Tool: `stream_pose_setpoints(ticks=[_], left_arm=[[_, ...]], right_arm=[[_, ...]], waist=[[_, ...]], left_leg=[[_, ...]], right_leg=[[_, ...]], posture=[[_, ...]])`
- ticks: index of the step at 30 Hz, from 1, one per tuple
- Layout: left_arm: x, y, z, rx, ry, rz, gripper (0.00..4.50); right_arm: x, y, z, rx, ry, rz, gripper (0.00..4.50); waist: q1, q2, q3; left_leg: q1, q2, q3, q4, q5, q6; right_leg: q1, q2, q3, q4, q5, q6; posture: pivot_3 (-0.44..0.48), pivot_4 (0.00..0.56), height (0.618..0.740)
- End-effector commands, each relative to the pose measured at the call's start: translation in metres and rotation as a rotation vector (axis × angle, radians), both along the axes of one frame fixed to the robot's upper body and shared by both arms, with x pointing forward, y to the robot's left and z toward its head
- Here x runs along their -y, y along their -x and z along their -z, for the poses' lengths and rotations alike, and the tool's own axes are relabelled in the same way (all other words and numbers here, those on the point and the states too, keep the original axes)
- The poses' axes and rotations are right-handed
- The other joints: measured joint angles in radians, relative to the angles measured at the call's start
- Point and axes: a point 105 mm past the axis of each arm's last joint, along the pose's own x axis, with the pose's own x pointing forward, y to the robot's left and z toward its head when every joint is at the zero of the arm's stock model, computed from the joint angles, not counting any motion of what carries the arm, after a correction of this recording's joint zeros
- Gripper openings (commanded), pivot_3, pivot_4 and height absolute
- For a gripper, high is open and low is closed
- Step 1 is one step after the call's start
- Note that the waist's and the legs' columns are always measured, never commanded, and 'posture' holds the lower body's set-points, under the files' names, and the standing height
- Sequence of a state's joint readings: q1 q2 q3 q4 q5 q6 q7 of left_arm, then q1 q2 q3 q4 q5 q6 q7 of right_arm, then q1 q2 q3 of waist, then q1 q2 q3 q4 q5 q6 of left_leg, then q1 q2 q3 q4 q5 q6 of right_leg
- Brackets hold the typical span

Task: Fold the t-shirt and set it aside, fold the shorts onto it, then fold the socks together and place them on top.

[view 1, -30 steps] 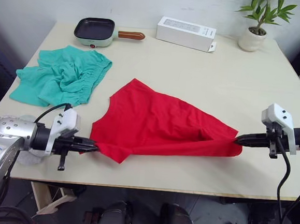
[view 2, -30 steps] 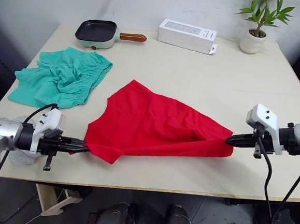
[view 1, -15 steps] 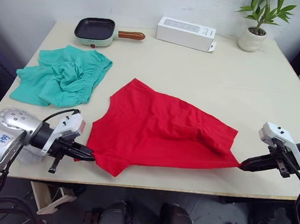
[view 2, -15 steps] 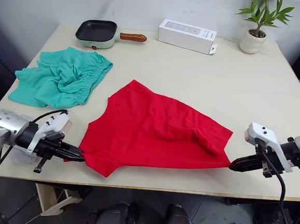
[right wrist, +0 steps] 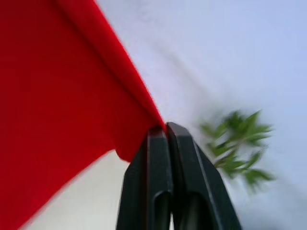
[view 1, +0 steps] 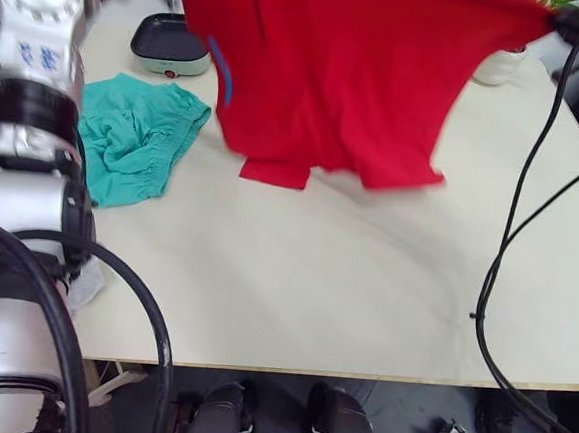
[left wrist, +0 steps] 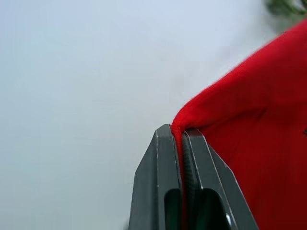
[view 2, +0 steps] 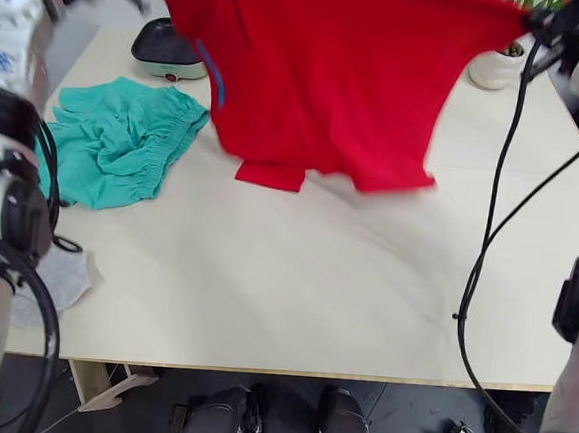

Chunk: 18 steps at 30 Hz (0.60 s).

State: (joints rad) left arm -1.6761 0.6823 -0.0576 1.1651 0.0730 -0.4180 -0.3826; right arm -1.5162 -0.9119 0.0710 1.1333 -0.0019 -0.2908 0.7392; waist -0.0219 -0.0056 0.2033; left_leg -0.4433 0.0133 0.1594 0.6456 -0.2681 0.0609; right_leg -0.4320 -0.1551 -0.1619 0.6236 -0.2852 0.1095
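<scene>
The red t-shirt hangs spread above the table, its blue collar band showing and its lower edge just over the tabletop. My left gripper is shut on one upper corner of the shirt, up at the far left. My right gripper is shut on the other upper corner, seen at the top right. The teal-green shorts lie crumpled on the table's left side. A light grey sock lies near the front left edge, partly hidden by my left arm.
A small pan stands at the back left behind the shorts. A white plant pot stands at the back right, partly behind the shirt. The wooden table stretches bare across its middle and front. Black cables hang from my right arm.
Both grippers have lifted the t-shirt off the table and raised it high; it now hangs open between them. The view has also shifted.
</scene>
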Motion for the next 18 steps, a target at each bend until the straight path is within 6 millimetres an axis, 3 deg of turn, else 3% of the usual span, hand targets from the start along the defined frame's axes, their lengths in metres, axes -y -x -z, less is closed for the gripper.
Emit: stream_pose_setpoints(ticks=[1, 3, 6, 9, 12, 14, 18], left_arm=[[-0.013, 0.048, -0.054, 0.278, -0.047, -0.058, 0.00], [-0.007, 0.053, -0.054, 0.287, -0.117, -0.033, 0.00], [0.007, 0.051, -0.028, 0.266, -0.332, 0.011, 0.00], [0.011, 0.029, 0.041, 0.050, -0.444, 0.159, 0.00], [0.010, 0.019, 0.141, -0.218, -0.584, 0.264, 0.00], [0.011, 0.029, 0.199, -0.412, -0.577, 0.333, 0.00], [0.027, 0.070, 0.275, -0.711, -0.555, 0.434, 0.00]], right_arm=[[0.018, 0.029, -0.043, 0.236, 0.039, 0.092, 0.04], [0.020, 0.032, -0.044, 0.261, 0.061, 0.102, 0.04], [0.029, 0.030, -0.021, 0.206, 0.127, 0.112, 0.04], [0.042, 0.021, 0.030, 0.052, 0.179, 0.094, 0.04], [0.049, 0.019, 0.103, -0.155, 0.280, 0.035, 0.04], [0.052, 0.026, 0.163, -0.319, 0.355, -0.025, 0.04], [0.059, 0.058, 0.246, -0.573, 0.372, -0.091, 0.04]], waist=[[-0.006, 0.000, 0.000], [-0.008, 0.000, 0.000], [-0.006, 0.000, 0.000], [-0.005, 0.000, 0.000], [-0.015, 0.000, 0.000], [-0.018, 0.000, 0.000], [-0.025, 0.000, 0.001]], left_leg=[[0.000, -0.001, 0.000, 0.000, -0.001, 0.001], [0.000, -0.001, 0.001, -0.001, -0.003, 0.002], [0.001, -0.001, 0.006, 0.000, -0.004, 0.003], [0.005, -0.001, 0.010, 0.007, -0.001, 0.006], [0.016, 0.000, 0.012, 0.010, 0.002, 0.009], [0.022, 0.000, 0.011, 0.012, 0.003, 0.009], [0.020, 0.002, 0.011, 0.013, 0.003, 0.009]], right_leg=[[0.000, 0.000, -0.001, -0.001, 0.000, 0.000], [0.001, -0.001, -0.001, -0.001, 0.000, 0.001], [0.004, -0.001, -0.001, -0.003, -0.001, 0.002], [0.013, -0.001, 0.001, -0.004, -0.002, 0.004], [0.022, -0.001, 0.007, -0.004, 0.000, 0.008], [0.023, -0.002, 0.013, 0.004, 0.001, 0.008], [0.019, -0.002, 0.016, 0.006, 0.001, 0.008]], posture=[[0.000, 0.150, 0.740], [0.000, 0.150, 0.740], [0.000, 0.150, 0.740], [0.000, 0.150, 0.740], [0.000, 0.150, 0.740], [0.000, 0.150, 0.740], [0.000, 0.150, 0.740]])
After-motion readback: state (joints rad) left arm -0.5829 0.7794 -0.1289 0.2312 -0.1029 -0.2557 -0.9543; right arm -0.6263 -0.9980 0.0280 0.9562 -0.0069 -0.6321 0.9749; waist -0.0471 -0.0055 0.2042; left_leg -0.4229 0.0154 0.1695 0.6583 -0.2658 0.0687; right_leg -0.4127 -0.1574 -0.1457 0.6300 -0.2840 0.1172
